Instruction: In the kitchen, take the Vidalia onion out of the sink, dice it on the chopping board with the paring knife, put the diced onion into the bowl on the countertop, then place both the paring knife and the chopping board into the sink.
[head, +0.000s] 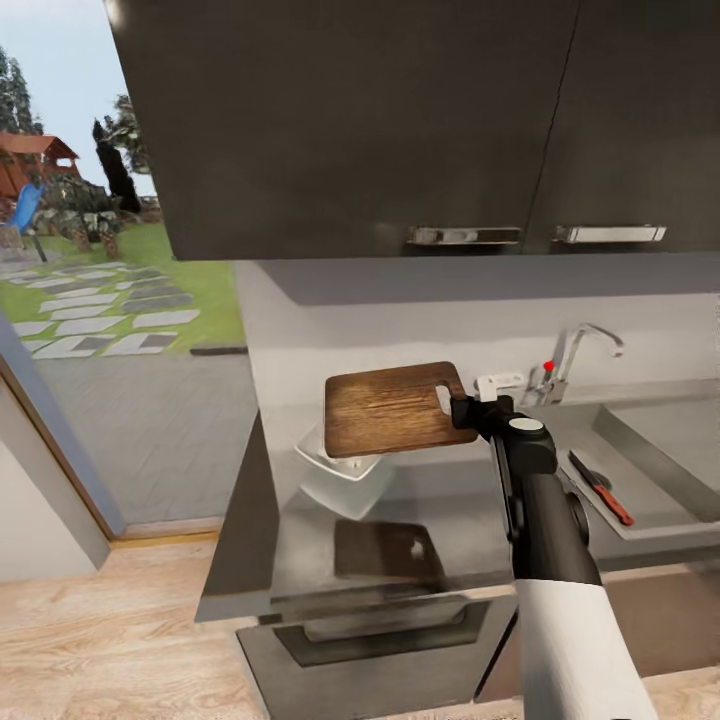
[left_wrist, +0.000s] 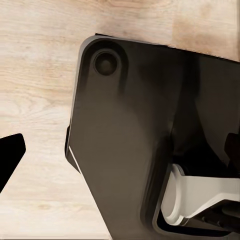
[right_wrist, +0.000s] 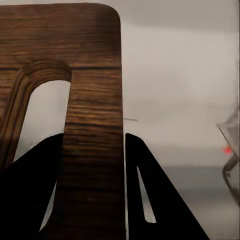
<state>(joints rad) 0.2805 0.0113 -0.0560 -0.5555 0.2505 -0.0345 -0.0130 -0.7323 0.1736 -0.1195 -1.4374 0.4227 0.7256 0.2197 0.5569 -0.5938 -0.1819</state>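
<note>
The dark brown chopping board (head: 392, 408) hangs roughly level in the air above the countertop (head: 470, 520). My right gripper (head: 462, 408) is shut on its handle end. In the right wrist view the black fingers (right_wrist: 150, 190) clamp the wooden strip beside the oval slot of the chopping board (right_wrist: 60, 45). The white bowl (head: 340, 478) sits on the counter under the board, which hides part of it; I cannot see its contents. In the basin of the sink (head: 660, 450) lies the red-handled paring knife (head: 602, 490). My left gripper (left_wrist: 125, 145) is open over my own dark base. The onion is out of view.
The chrome tap (head: 582, 352) with its red-tipped lever stands behind the sink. Dark wall cabinets (head: 400, 120) hang low over the counter. An oven front (head: 380, 640) is below the counter edge. A glass opening onto the garden is on the left, above wooden floor (head: 100, 640).
</note>
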